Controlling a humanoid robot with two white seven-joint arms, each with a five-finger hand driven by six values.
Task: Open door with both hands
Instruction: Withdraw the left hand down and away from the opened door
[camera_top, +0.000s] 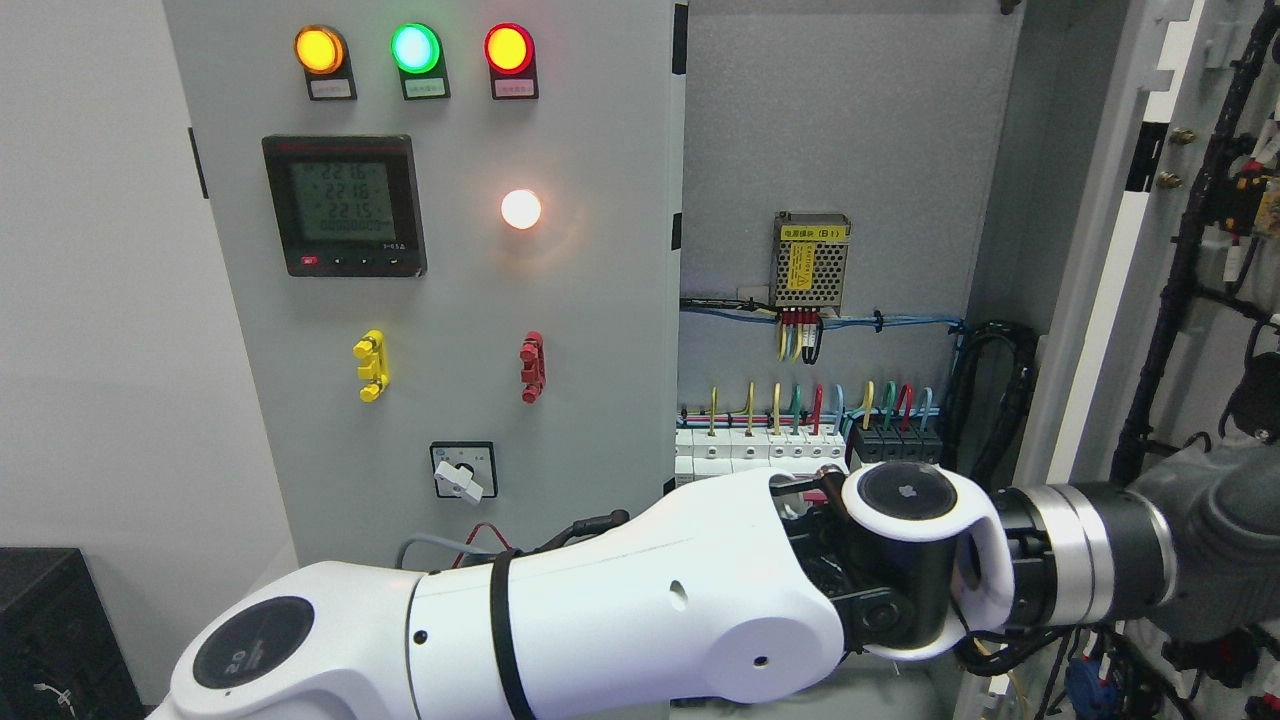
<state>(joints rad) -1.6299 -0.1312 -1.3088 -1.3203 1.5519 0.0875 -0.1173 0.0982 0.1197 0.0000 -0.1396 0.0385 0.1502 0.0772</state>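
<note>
The grey cabinet's right door (1105, 250) stands swung open at the picture's right, its edge and its cabled inner face (1215, 200) turned toward me. My left arm (640, 610) comes in from the lower left and reaches across the cabinet's front. Its silver wrist (1075, 565) leads to the grey left hand (1225, 540), which lies low against the open door and runs off the right edge. The left door (450, 300) is closed. No right arm shows.
The closed left door carries three lit lamps (415, 48), a digital meter (345, 205), a white lamp (521, 209), yellow and red handles (371, 365) and a rotary switch (462, 470). Inside sit a power supply (812, 262), breakers (800, 450) and wiring. A black box (60, 630) stands lower left.
</note>
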